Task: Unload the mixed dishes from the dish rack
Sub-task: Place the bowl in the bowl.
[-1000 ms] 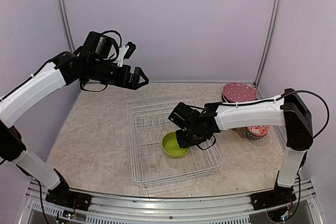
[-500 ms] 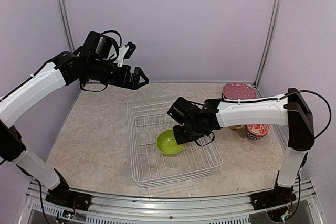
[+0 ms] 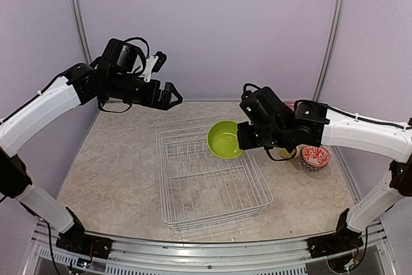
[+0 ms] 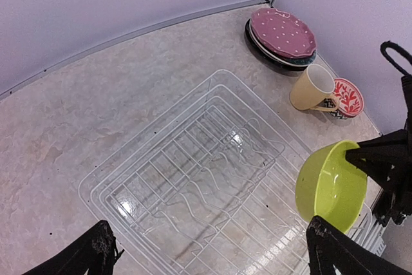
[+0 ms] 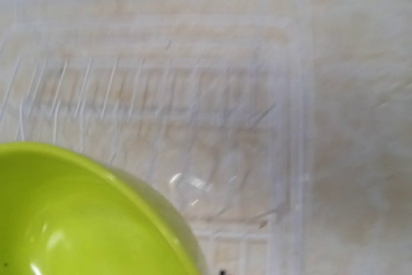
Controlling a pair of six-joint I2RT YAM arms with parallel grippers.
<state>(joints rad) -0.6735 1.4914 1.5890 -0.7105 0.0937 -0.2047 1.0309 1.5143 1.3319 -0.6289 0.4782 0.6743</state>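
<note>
The white wire dish rack (image 3: 212, 178) sits mid-table, and I see no dish inside it in the left wrist view (image 4: 193, 172). My right gripper (image 3: 242, 138) is shut on the rim of the lime green bowl (image 3: 224, 138) and holds it tilted above the rack's far right corner. The bowl also shows in the left wrist view (image 4: 329, 186) and fills the lower left of the blurred right wrist view (image 5: 77, 223). My left gripper (image 3: 171, 95) is open and empty, high above the table behind the rack's far left corner, its fingertips (image 4: 96, 256) spread wide.
Right of the rack stand a pink dotted plate (image 4: 283, 32) stacked on darker plates (image 4: 256, 40), a pale yellow mug (image 4: 312, 87) and a red-white bowl (image 3: 315, 157). Purple walls close the back and both sides.
My right gripper has lifted the lime green bowl out of the rack and carried it up toward the far right corner. The left arm has not moved.
</note>
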